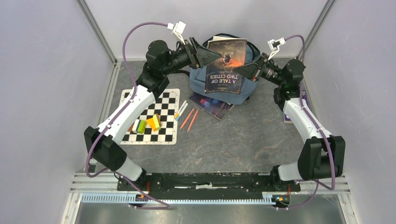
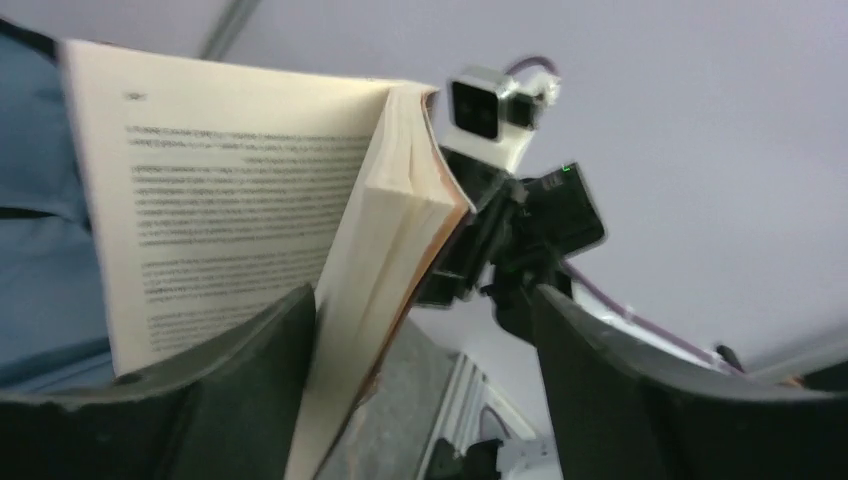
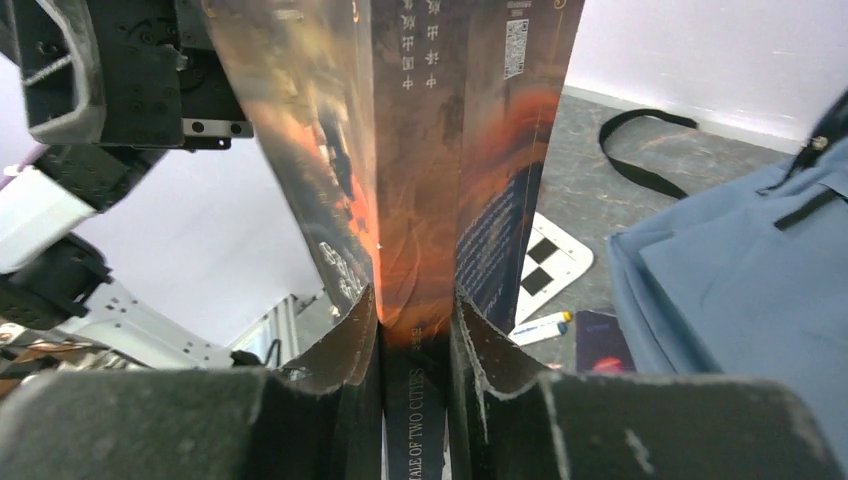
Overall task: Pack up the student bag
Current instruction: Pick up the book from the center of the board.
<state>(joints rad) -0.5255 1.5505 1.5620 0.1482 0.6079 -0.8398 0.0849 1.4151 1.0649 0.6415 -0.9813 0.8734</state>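
The student bag (image 1: 198, 85) is a blue-grey backpack lying at the back centre; it also shows in the right wrist view (image 3: 740, 280) and at the left edge of the left wrist view (image 2: 30, 250). A book, "A Tale of Two Cities" (image 1: 226, 63), hangs in the air above it. My right gripper (image 1: 246, 70) is shut on the book's spine (image 3: 420, 150); in its wrist view the gripper (image 3: 415, 340) pinches it from both sides. My left gripper (image 1: 213, 55) is open at the book's other edge. In the left wrist view the fanned pages (image 2: 250, 200) rest against the gripper's (image 2: 425, 400) left finger.
A chequered mat (image 1: 161, 105) lies front left of the bag with coloured blocks (image 1: 147, 124) on it. Markers (image 1: 181, 110) and orange pens (image 1: 190, 119) lie beside it. A dark booklet (image 1: 212, 106) lies at the bag's front edge. A purple item (image 1: 304, 100) lies by the right arm.
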